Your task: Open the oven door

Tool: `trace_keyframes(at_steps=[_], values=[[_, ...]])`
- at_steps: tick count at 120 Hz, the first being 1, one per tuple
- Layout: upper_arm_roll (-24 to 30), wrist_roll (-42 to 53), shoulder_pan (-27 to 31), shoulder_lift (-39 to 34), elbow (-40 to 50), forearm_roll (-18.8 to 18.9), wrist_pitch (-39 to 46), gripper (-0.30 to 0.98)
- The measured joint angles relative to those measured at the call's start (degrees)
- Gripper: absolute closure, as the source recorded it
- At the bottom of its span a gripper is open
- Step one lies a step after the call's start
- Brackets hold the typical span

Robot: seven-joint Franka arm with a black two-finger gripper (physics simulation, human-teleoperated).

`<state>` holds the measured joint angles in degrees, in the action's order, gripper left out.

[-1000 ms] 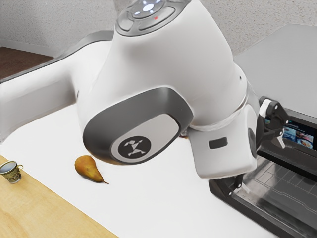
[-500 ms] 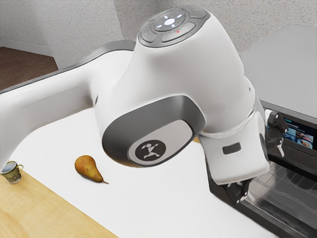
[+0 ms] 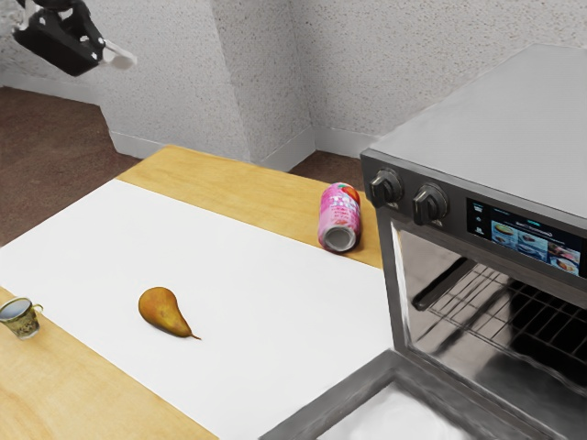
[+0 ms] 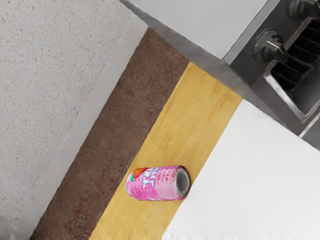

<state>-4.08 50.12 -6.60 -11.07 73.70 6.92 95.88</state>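
Observation:
High in the upper left corner of the exterior view is my black gripper (image 3: 60, 38), partly cut off by the view's edge and far from the oven (image 3: 495, 119). The oven's door (image 3: 316, 399) is swung down and open, its dark frame reaching toward the exterior view's lower edge. Behind it, the cavity with its wire rack (image 3: 495, 298) is exposed. In the wrist view, the oven (image 4: 200, 20) shows its grey top, with a knob (image 4: 270, 46) and part of the opening beside it. Nothing held is visible under my hand.
A pink can (image 3: 339, 218) lies on the wooden strip of the table (image 3: 220, 188) beside the oven; the wrist view also has the can (image 4: 157, 183). A pear (image 3: 163, 310) rests on the white surface. Near the exterior view's left edge stands a small cup (image 3: 20, 319).
My arm has swung away from the oven, up toward the exterior view's upper left. The oven front, the lowered door and the can, previously hidden wholly or partly behind the arm, are now uncovered.

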Motion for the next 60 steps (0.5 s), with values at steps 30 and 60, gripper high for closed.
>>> trace_keyframes(at_steps=[30, 60], values=[[-8.14, -16.26, 1.71, 17.37, -1.11, -7.27, -9.81, 0.01], [-8.23, -27.02, 0.34, 17.81, -1.08, -8.48, -12.69, 0.0]])
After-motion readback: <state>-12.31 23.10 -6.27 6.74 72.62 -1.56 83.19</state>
